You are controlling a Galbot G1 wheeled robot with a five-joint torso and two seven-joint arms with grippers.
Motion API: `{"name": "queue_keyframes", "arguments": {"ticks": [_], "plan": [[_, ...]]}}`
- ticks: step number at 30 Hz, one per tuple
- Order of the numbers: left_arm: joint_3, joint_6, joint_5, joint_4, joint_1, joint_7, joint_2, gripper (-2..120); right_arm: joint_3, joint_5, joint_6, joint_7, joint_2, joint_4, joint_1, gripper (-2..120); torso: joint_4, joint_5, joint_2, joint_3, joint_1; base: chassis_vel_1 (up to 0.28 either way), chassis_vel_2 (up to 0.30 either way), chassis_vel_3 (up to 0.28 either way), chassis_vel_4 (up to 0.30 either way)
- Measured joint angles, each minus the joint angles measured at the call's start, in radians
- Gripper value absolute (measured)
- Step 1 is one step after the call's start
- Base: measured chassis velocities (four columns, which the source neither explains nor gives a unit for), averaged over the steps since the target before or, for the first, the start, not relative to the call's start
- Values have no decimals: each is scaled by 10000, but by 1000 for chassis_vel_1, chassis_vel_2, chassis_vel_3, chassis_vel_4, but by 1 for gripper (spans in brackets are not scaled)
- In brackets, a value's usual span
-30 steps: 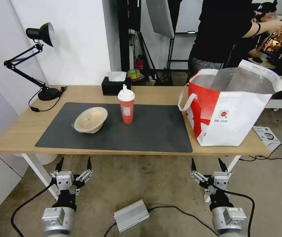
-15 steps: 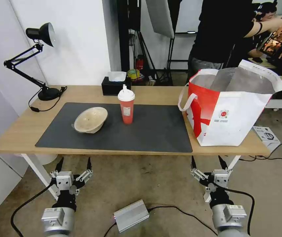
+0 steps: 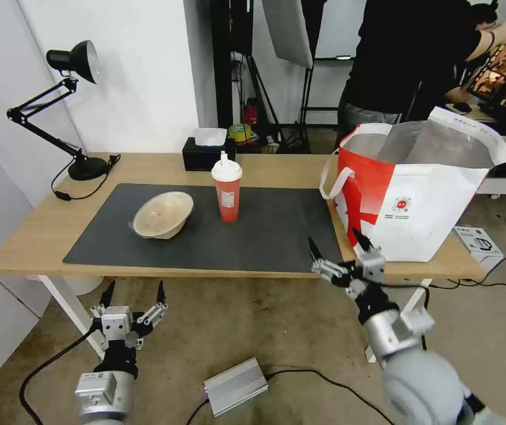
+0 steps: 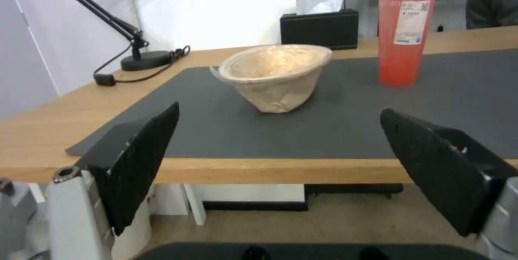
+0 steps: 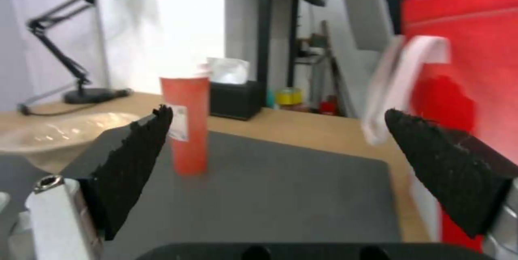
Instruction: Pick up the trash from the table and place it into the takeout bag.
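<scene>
A beige paper bowl lies tilted on the dark grey mat of the table; the left wrist view shows the bowl too. Just right of it stands the red drink cup with a white lid, also seen as the cup in the right wrist view and the cup in the left one. The takeout bag stands open at the table's right end. My right gripper is open, raised to the table's front edge beside the bag. My left gripper is held open in front of the table's front left.
A black tissue box sits behind the cup and a black desk lamp at the back left. On the floor lie a silver power box with cables and a small white box.
My right arm has risen from in front of the table and moved left and forward, its open gripper now at the table's front edge by the bag. The left arm has not moved.
</scene>
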Motion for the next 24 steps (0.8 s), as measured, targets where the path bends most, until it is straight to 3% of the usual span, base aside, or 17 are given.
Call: {"name": "queue_keyframes", "arguments": {"ticks": [6,12,24], "plan": [[-34,5,76,13,-18,2,-75,100,-879,1261,-520,-42,-423,-288,1598,100,1,-1,0,0,0,0,0,0,0],[-107,12,122,53,-32,5,-160,100,-2405,2466,-1283,-311,-646,-1109,3822,100,1,-1,0,-1,0,0,0,0,0],[-276,18,114,60,-67,-5,-189,100,-4526,3431,-1929,-474,-43,-2717,6732,100,1,-2,0,-2,1,0,0,0,0]]}}
